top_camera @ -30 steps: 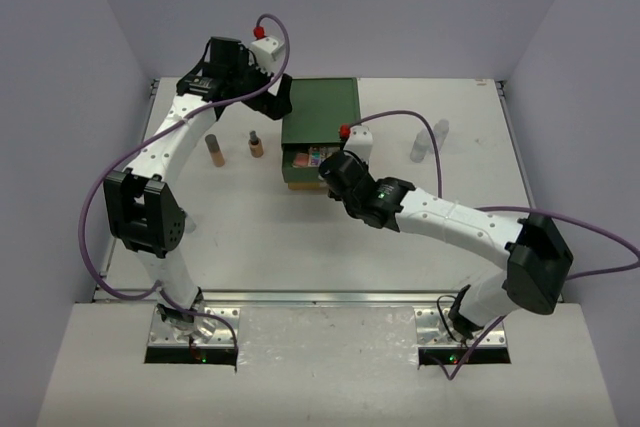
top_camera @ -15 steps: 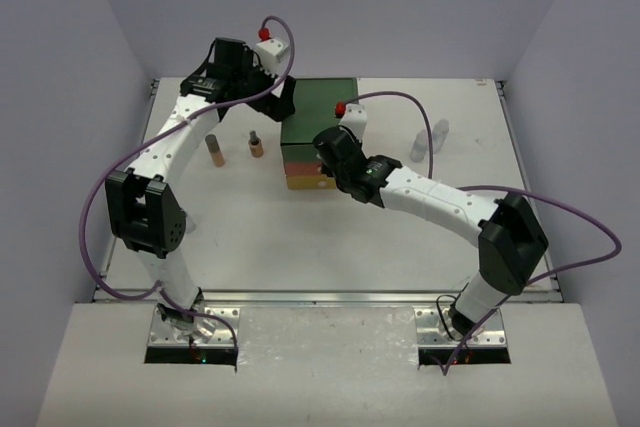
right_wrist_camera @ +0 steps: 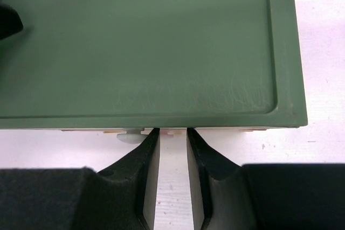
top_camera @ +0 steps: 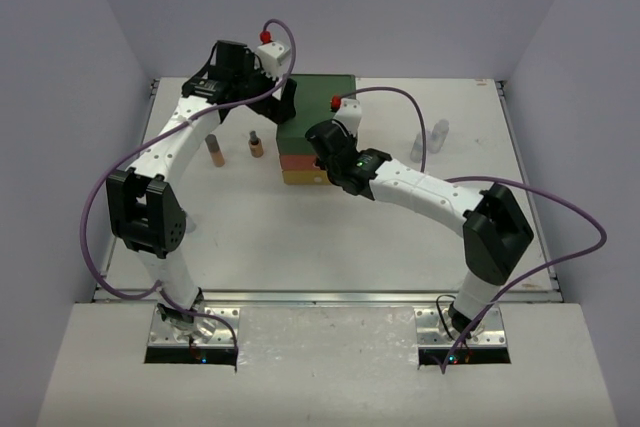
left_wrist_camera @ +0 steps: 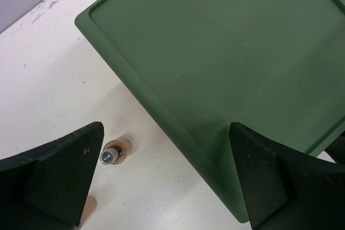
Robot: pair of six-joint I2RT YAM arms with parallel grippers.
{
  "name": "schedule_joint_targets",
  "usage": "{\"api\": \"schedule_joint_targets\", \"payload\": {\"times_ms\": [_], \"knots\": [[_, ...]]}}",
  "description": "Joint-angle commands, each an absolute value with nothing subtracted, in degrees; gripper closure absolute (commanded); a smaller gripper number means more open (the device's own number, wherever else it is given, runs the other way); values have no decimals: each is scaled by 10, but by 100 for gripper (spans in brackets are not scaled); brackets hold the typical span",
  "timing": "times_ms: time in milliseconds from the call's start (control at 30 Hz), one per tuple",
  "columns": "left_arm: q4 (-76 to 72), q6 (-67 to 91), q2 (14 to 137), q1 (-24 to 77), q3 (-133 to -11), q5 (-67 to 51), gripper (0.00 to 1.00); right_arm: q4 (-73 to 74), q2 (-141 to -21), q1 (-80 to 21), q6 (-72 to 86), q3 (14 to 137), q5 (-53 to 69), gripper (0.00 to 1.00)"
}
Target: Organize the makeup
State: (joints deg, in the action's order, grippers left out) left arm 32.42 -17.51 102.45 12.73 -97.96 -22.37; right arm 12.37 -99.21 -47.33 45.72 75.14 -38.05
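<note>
Two upright peach tubes (top_camera: pixel 213 151) wear dark caps.

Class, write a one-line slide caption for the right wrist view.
Right gripper, narrowly open, at the front edge of the green-topped drawer box.

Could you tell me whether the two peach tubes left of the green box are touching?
Apart: the top view shows bare table between the left tube and right tube.

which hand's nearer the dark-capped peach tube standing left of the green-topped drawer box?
Left. The left hand hovers over the left edge of the green-topped drawer box, with the dark-capped peach tube just beside it. The right hand sits at the box's front face, farther off.
</note>
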Motion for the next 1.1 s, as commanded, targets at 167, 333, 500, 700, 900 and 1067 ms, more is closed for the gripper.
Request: {"api": "schedule_joint_targets", "payload": {"times_ms": [167,333,500,700,900,1067], "knots": [[301,-172,1012,133,-976,-241,0,79,-965,-468,456,755,-437,73],[309,-167,1016,133,-983,-243,0,-77,-893,-469,331,619,-324,55],[324,-166,1024,133,-991,-238,0,-71,-887,-486,325,592,-319,49],[329,-157,1024,133,-994,-239,0,-92,-904,-496,362,592,-338,50],[336,-162,1002,143,-984,-234,0,-126,-930,-496,374,596,-320,53],[341,-157,999,145,-972,-255,0,-165,-960,-498,374,594,-342,56]]}}
